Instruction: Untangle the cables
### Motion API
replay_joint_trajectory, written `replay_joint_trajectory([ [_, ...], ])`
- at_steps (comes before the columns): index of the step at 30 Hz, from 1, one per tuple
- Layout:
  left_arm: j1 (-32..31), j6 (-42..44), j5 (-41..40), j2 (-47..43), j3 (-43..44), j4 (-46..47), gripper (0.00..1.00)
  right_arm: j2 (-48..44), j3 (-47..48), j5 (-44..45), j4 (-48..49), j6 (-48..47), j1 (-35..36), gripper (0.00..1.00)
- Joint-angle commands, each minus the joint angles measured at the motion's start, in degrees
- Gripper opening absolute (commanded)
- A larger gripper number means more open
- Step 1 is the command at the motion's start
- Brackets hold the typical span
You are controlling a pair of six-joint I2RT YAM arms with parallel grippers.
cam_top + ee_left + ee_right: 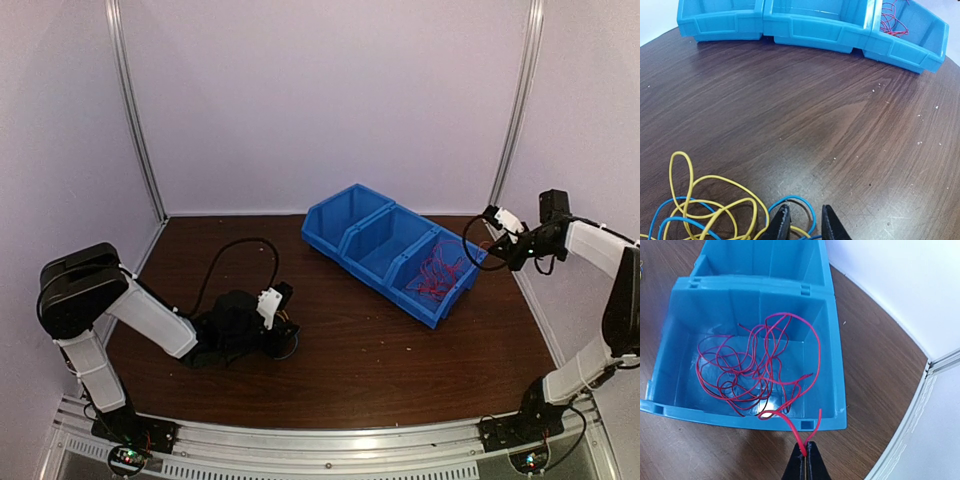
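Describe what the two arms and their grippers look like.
The left arm and right arm share white link shells, black joints and black bases on a silver rail. A thick black cable loops out of the left arm. The left gripper and right gripper have dark, tapering fingers.

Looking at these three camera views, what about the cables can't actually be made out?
- Left wrist view: the yellow cables and blue cables run off the bottom edge, so their tangle can't be traced.
- Top view: those same cables are hidden under the left gripper.
- Right wrist view: the red cables overlap; the loop count is unclear.
- Top view: the right gripper's pinch on one is too small to see.
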Motion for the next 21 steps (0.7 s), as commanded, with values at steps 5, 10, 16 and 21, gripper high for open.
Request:
replay_joint_trajectory([
  [5, -0.2, 0.4, 0.5, 0.9, 2.2, 1.7, 0.23, -5.1, 2.3, -9.4, -0.3, 8.5, 1.0, 0.00],
  [10, -0.2, 0.8, 0.7, -0.8, 2.5, 0.6, 0.23, 1.8, 6.0, -6.6, 1.7, 13.1, 7.4, 0.00],
  [16, -0.7, 3.1, 4.1, -5.1, 3.2, -3.3, 0.24, 7.7, 10.0, 4.6, 2.3, 19.9, 15.3, 0.35],
  [21, -1.1, 4.5, 6.0, -11.3, 5.2, -10.3, 0.36, 1.3, 7.2, 11.3, 5.3, 24.6, 15.2, 0.60],
])
